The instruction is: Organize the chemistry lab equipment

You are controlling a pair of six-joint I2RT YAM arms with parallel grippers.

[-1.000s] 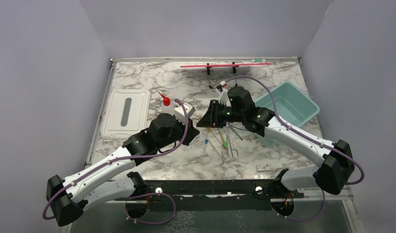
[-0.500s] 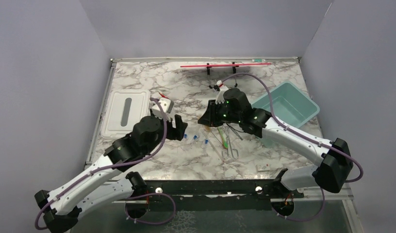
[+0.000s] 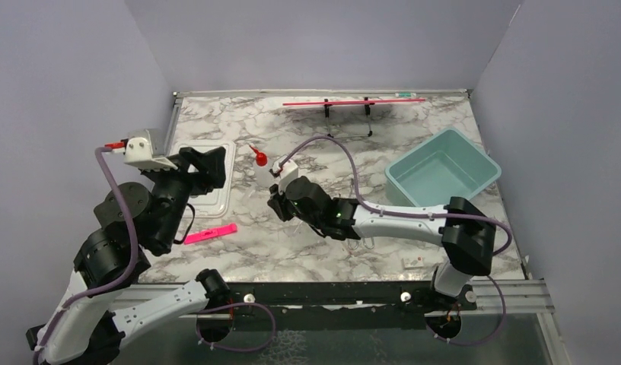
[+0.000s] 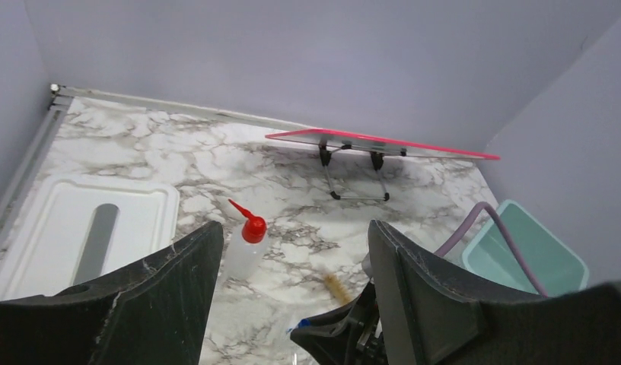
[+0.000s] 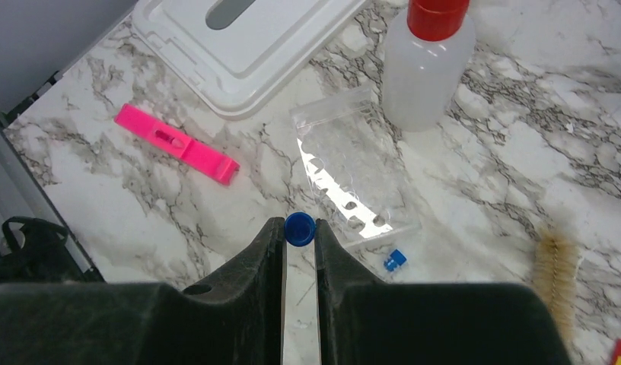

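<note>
My right gripper (image 5: 299,226) is shut on a blue-capped clear tube (image 5: 300,229), low over the marble in the table's middle (image 3: 280,204). A loose blue cap (image 5: 396,259) and a clear plastic bag (image 5: 345,179) lie just ahead of it. The squeeze bottle with red nozzle (image 3: 258,163) stands upright beyond the bag (image 5: 425,72). A bristly tan brush (image 5: 555,268) lies to the right. My left gripper (image 3: 207,169) hangs open and empty, high over the white lid; in its own view (image 4: 292,228) the bottle (image 4: 243,247) and brush (image 4: 336,287) show between its fingers.
A white lid (image 3: 197,179) lies flat at the left. A pink strip (image 3: 210,233) rests near the front left. The teal bin (image 3: 442,169) stands at the right, and a long red-edged board on a black stand (image 3: 353,101) runs along the back wall.
My left arm opened, pulled back and rose to the left. The right arm swung left across the table and closed on the blue-capped tube. The pink strip now lies uncovered.
</note>
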